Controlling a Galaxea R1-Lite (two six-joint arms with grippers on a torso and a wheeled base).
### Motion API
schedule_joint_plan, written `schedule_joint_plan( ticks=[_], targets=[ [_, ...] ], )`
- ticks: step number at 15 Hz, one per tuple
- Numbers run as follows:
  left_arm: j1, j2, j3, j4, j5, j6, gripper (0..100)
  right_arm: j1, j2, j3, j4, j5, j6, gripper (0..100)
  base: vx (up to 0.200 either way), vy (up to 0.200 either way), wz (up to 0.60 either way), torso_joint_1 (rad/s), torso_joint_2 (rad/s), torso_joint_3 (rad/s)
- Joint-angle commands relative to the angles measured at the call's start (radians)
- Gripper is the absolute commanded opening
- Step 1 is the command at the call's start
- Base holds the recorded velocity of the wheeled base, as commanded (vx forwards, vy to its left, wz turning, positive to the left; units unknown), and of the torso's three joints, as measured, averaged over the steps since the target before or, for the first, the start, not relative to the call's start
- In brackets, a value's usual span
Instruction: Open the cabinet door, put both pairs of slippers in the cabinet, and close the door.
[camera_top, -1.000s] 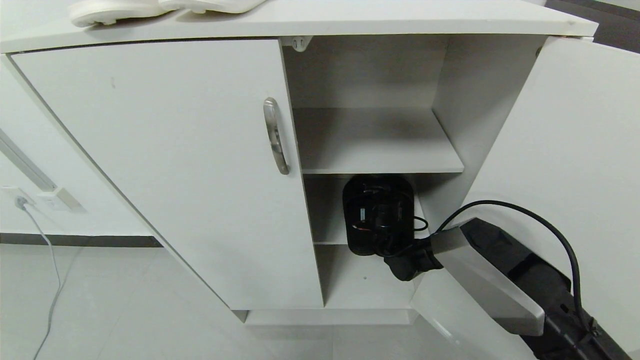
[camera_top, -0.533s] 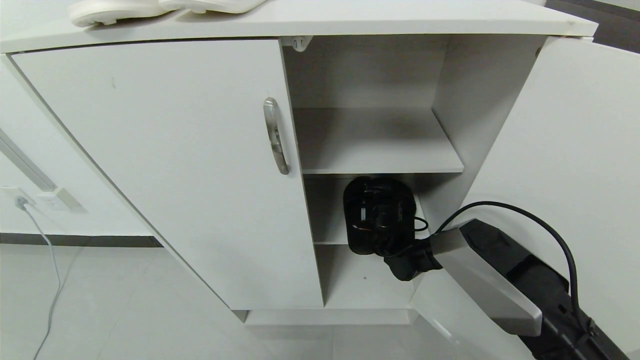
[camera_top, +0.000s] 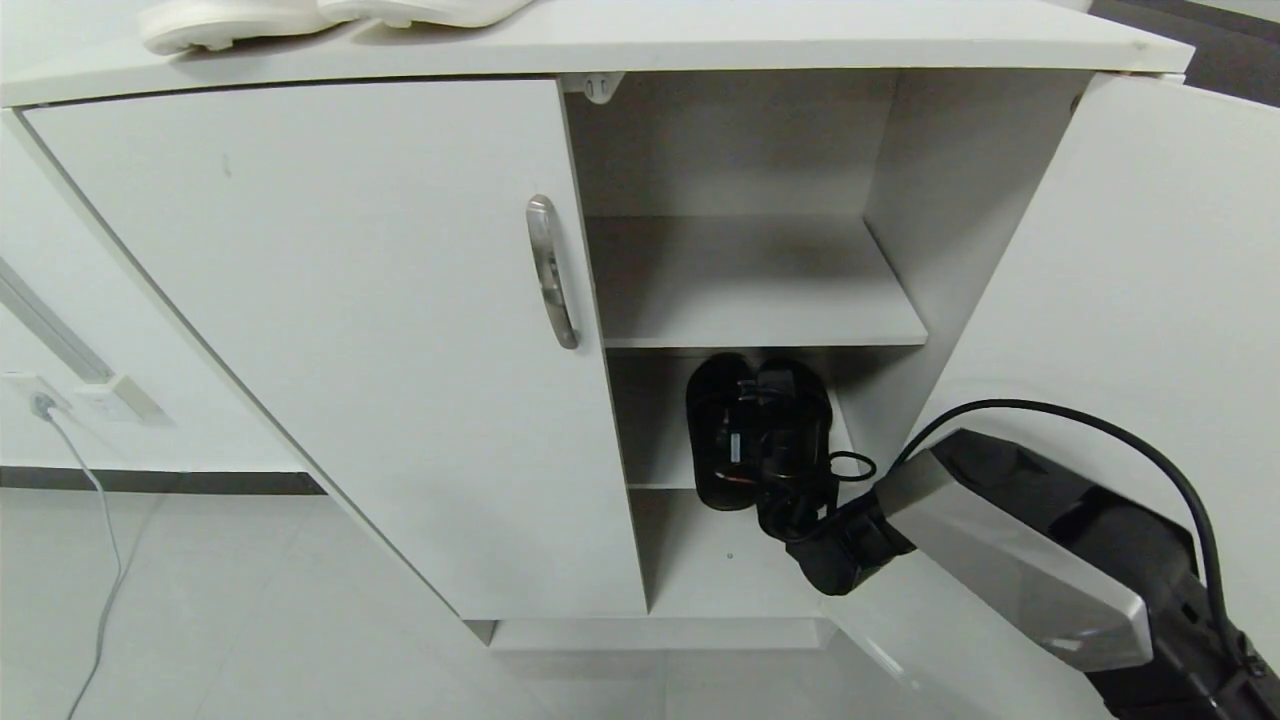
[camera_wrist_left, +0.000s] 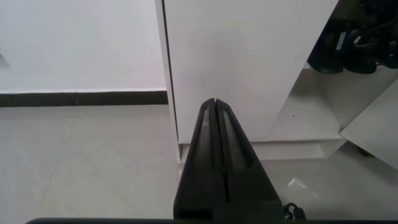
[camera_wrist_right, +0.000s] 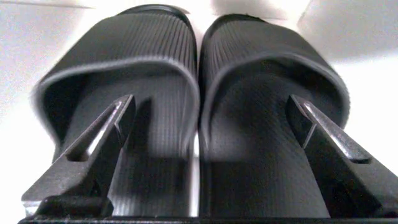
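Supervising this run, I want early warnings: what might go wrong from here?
The open right end effector straddles the black slippers, whose heels sit at the shelf edge; backing out askew could drag them off. The cable loop beside them might snag. The white slippers lie on the cabinet top, so closing the door now would leave them out.

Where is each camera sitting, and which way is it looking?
Head view: up on the robot's head, looking down at the open cabinet; its right arm shows.
Left wrist view: low on the left arm, facing the closed door; shut left claw shows.
Right wrist view: on the right arm, close to the black slippers; open right claw shows.
Shared: all three see the black slippers.
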Motion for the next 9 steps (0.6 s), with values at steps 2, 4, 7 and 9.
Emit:
schedule_joint_plan(
  ticks=[2,4,7,9],
  targets=[
    [0.000,0.001,0.000,0.000,0.000,0.001,0,0.044,-0.165,0.253,-0.120,0.000,-0.001,100,0.000,0.000,0.00,0.000,0.00,0.000],
    [0.000,0.001,0.000,0.000,0.000,0.001,0,0.073,-0.254,0.422,-0.191,0.000,-0.005,100,0.000,0.000,0.00,0.000,0.00,0.000],
    [0.000,0.001,0.000,0.000,0.000,0.007,0,0.112,-0.357,0.601,-0.208,0.008,-0.005,100,0.000,0.000,0.00,0.000,0.00,0.000],
    [0.000,0.001,0.000,0.000,0.000,0.001,0,0.138,-0.391,0.666,-0.215,0.011,0.003,100,0.000,0.000,0.00,0.000,0.00,0.000]
  ],
)
